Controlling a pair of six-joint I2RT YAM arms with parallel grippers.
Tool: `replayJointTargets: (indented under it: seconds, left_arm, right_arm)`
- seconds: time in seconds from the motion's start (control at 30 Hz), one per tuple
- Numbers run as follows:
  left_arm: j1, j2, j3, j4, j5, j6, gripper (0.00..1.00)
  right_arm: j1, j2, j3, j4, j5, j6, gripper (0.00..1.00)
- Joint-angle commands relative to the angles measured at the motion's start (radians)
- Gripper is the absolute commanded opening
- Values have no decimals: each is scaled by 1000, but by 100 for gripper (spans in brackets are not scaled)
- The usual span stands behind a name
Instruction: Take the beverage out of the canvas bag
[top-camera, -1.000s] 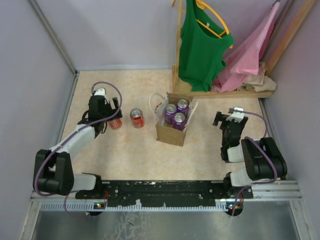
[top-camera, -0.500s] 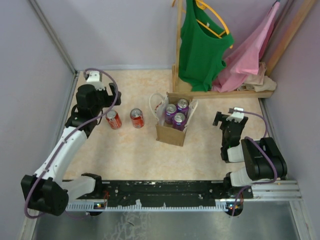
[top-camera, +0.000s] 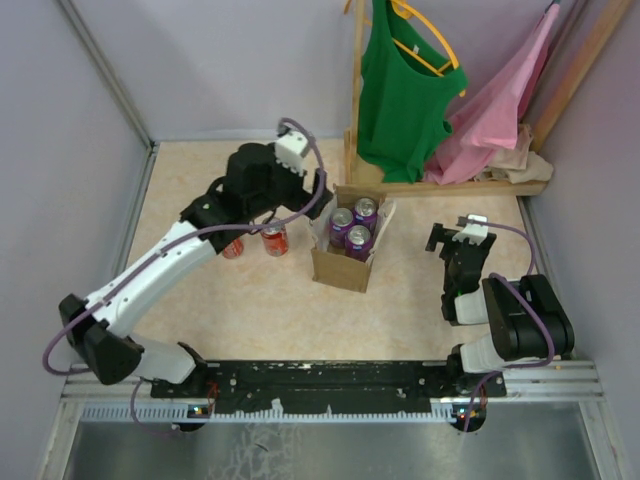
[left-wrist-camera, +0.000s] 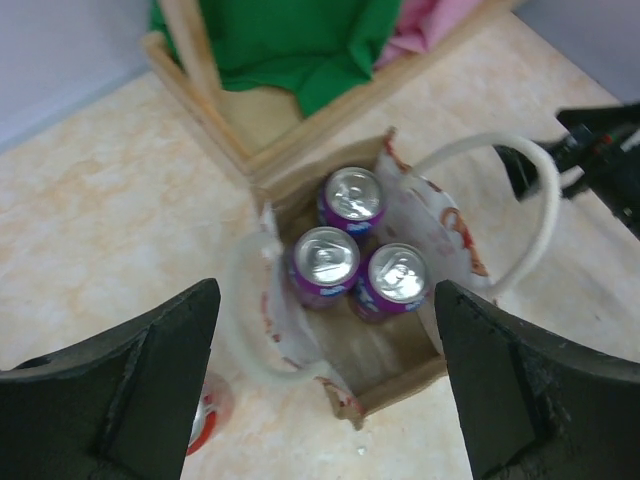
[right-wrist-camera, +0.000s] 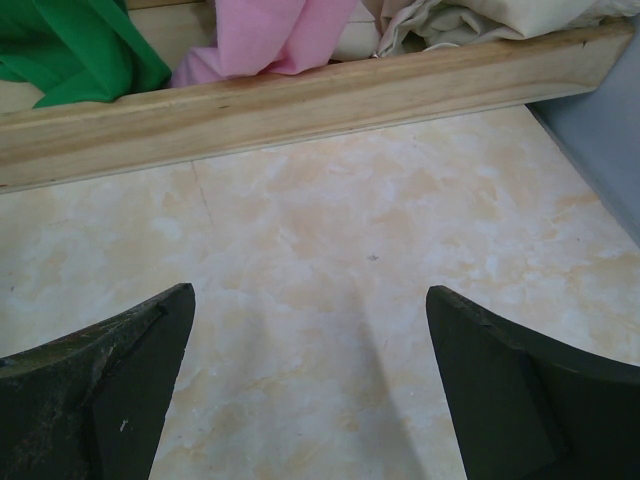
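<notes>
Beige marbled tabletop (top-camera: 250, 310) carries a wooden rack (top-camera: 470, 187) at its far right corner and the canvas bag (top-camera: 338, 268) upright near the middle. The left gripper (left-wrist-camera: 322, 290) hangs over the bag, spread wide and empty, its camera looking down on three purple cans (left-wrist-camera: 326, 255) inside. The right gripper (right-wrist-camera: 308, 292), also wide, faces bare surface near the right edge. Only the overhead view shows both red cans (top-camera: 274, 238), left of the bag

From above, the left arm (top-camera: 175, 255) covers most of one red can (top-camera: 232, 248). In the left wrist view a red-and-white sliver (left-wrist-camera: 207, 420) behind a finger (left-wrist-camera: 150, 380) is probably a can.
</notes>
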Motion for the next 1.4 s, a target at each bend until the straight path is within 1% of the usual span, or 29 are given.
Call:
replayJointTargets:
  seconds: [0.0, 0.13, 0.27, 0.43, 0.67, 0.9, 1.13, 1.37]
  left_arm:
    - [-86, 146, 98, -79, 90, 51, 94]
    - [-113, 263, 146, -90, 125, 55, 95]
    - [-114, 336, 158, -88, 123, 39, 97]
    - [-114, 407, 154, -67, 148, -2, 100]
    - [-116, 458, 142, -28, 193, -41, 100]
    - [-117, 468, 114, -33, 211, -45, 93]
    - [-120, 509, 88, -16, 247, -65, 90]
    - [-125, 545, 85, -15, 254, -66, 84]
  right_arm:
    - [-2, -4, 17, 33, 0, 4, 99]
    - [-2, -4, 17, 34, 1, 4, 99]
    - [-2, -4, 17, 34, 1, 3, 99]
    - [-2, -5, 17, 33, 1, 3, 99]
    - [-2, -4, 17, 33, 2, 4, 99]
    - [-2, -4, 17, 33, 2, 4, 99]
    - [-2, -4, 17, 32, 2, 3, 99]
    - [-2, -4, 17, 34, 1, 4, 99]
